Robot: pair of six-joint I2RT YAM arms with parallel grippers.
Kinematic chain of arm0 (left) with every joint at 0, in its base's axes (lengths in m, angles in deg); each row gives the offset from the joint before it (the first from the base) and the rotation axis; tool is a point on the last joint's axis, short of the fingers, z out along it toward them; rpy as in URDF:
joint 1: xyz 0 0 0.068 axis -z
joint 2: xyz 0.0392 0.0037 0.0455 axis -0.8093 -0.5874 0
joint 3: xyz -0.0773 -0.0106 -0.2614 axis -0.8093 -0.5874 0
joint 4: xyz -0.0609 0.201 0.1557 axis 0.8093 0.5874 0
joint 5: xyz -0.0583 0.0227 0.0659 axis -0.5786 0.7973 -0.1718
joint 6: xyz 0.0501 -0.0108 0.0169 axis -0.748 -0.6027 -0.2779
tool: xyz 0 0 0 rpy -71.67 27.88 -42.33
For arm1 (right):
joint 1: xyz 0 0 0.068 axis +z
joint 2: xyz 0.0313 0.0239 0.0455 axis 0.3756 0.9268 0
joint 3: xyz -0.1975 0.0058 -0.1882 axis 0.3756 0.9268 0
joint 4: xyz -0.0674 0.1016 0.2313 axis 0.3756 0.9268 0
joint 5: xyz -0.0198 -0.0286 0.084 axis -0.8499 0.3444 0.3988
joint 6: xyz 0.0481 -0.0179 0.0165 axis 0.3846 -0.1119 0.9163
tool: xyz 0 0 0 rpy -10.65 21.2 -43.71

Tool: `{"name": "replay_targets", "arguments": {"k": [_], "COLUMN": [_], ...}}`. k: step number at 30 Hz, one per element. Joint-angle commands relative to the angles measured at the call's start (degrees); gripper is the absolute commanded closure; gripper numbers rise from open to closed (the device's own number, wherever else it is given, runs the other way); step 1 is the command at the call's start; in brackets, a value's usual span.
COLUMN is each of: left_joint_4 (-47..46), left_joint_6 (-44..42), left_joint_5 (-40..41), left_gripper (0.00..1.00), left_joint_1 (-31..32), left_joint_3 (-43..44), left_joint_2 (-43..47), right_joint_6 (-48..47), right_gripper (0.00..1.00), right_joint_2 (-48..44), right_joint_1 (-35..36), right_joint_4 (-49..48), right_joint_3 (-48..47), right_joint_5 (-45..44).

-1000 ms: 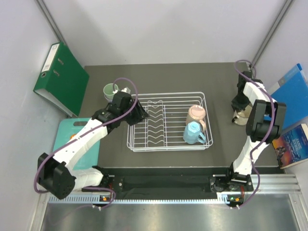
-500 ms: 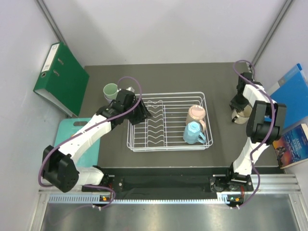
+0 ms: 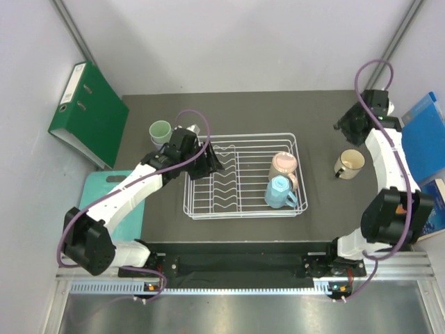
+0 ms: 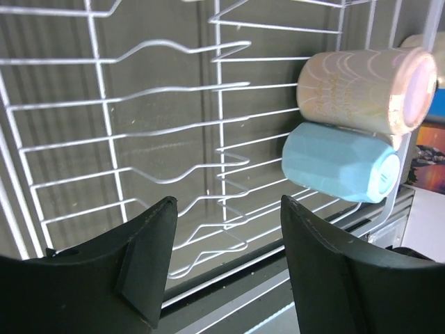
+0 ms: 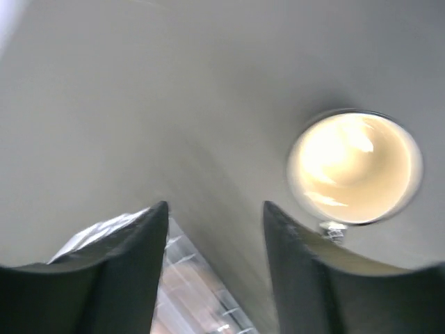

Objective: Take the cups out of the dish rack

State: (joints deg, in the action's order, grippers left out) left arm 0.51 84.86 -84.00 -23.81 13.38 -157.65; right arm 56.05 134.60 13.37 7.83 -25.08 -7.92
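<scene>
The white wire dish rack (image 3: 240, 134) sits mid-table. Inside it, at its right end, a pink cup (image 3: 284, 164) and a light blue cup (image 3: 279, 192) stand upside down. A mint green cup (image 3: 160, 130) stands on the table left of the rack. A cream-yellow cup (image 3: 349, 163) stands upright at the right. My left gripper (image 3: 213, 164) hovers open over the rack's left part, and its wrist view shows the pink cup (image 4: 361, 90) and blue cup (image 4: 341, 163) ahead. My right gripper (image 3: 342, 126) is open and empty, raised behind the cream-yellow cup (image 5: 354, 167).
A green binder (image 3: 90, 115) leans at the back left, with a teal board (image 3: 97, 195) below it. Blue folders (image 3: 424, 139) and a book (image 3: 425, 209) lie along the right edge. The rack's upright prongs (image 4: 222, 125) stand between my left gripper and the cups.
My right gripper opened, let go of the cream-yellow cup on the table and rose away toward the back. My left gripper stayed over the rack and opened wider.
</scene>
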Motion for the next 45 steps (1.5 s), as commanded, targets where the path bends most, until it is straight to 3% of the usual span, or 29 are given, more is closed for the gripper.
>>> {"name": "replay_targets", "arguments": {"k": [1,2,7,11,15,20,25,34,38,42,45], "left_joint_4": [-3.24,-3.16,-3.59,-4.21,-4.04,-4.73,-5.97,-5.62,-4.04,1.23,3.70], "left_joint_6": [-5.16,-5.61,-9.30,-12.11,-14.05,-15.11,-15.46,-12.74,-14.40,-17.83,-17.14], "left_joint_5": [1.07,1.77,3.62,6.60,12.32,12.68,11.80,14.96,17.07,21.20,21.56], "left_gripper": [0.33,0.33,0.33,0.32,0.31,0.31,0.31,0.30,0.25,0.10,0.10], "left_joint_1": [1.51,2.64,7.83,14.41,17.68,18.03,18.82,21.55,23.30,26.03,27.08], "left_joint_3": [4.65,6.05,10.71,14.05,16.43,21.08,26.27,36.46,41.12,48.50,51.24], "left_joint_2": [-0.10,-0.54,-4.40,-6.69,-10.63,-16.18,-22.68,-30.33,-32.79,-37.70,-39.65], "right_joint_6": [0.20,0.20,1.52,1.43,-0.14,-5.24,-5.07,-5.60,-5.16,-5.25,-5.25], "right_gripper": [0.38,0.32,0.22,0.18,0.15,0.15,0.15,0.16,0.16,0.16,0.16], "right_joint_2": [-10.98,-12.31,-22.49,-31.29,-39.47,-41.85,-46.78,-46.95,-47.22,-47.22,-47.40], "right_joint_1": [2.88,4.02,7.28,14.12,17.65,20.11,20.11,20.20,20.20,20.38,20.64], "right_joint_4": [-6.88,-9.85,-18.13,-24.01,-24.03,-14.64,-13.93,-11.28,-11.29,-11.29,-11.55], "right_joint_3": [-2.98,-2.28,7.20,15.55,21.79,21.89,22.51,21.72,22.07,22.24,22.51], "right_joint_5": [10.75,12.86,23.15,23.25,20.01,14.64,11.65,11.12,11.21,11.21,10.95]}}
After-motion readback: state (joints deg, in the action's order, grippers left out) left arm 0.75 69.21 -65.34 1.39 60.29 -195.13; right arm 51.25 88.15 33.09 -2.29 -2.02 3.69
